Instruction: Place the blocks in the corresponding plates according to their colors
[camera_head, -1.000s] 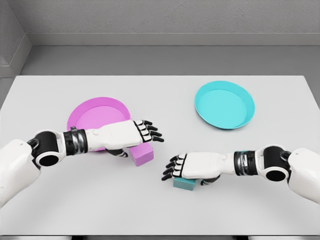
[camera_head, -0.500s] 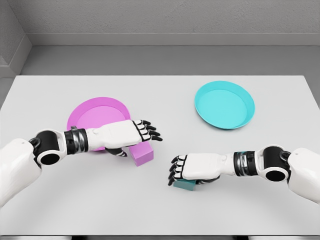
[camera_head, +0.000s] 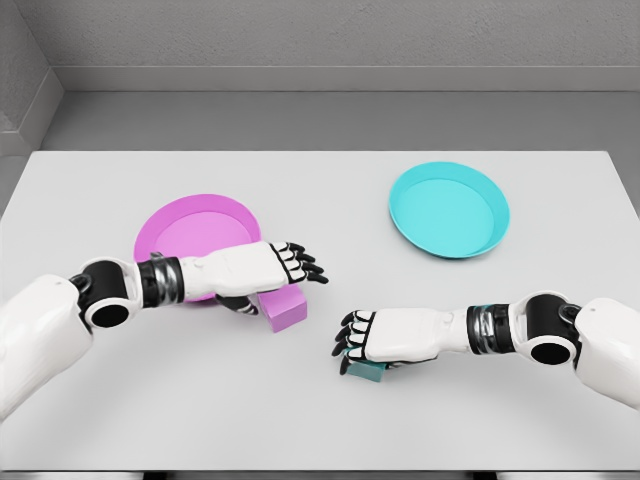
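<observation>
while the left hand (camera_head: 262, 267) covers the pink block (camera_head: 284, 308) with fingers stretched open, the right hand (camera_head: 385, 333) curls its fingers around the teal block (camera_head: 368, 371), near the middle.

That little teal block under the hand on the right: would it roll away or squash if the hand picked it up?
Probably neither. The teal block shows flat faces and straight edges, so it should sit still or slide rather than roll. It seems to keep its boxy shape under the right hand, which suggests it is stiff. It looks small beside that hand, so likely light, though weight cannot be seen.
</observation>
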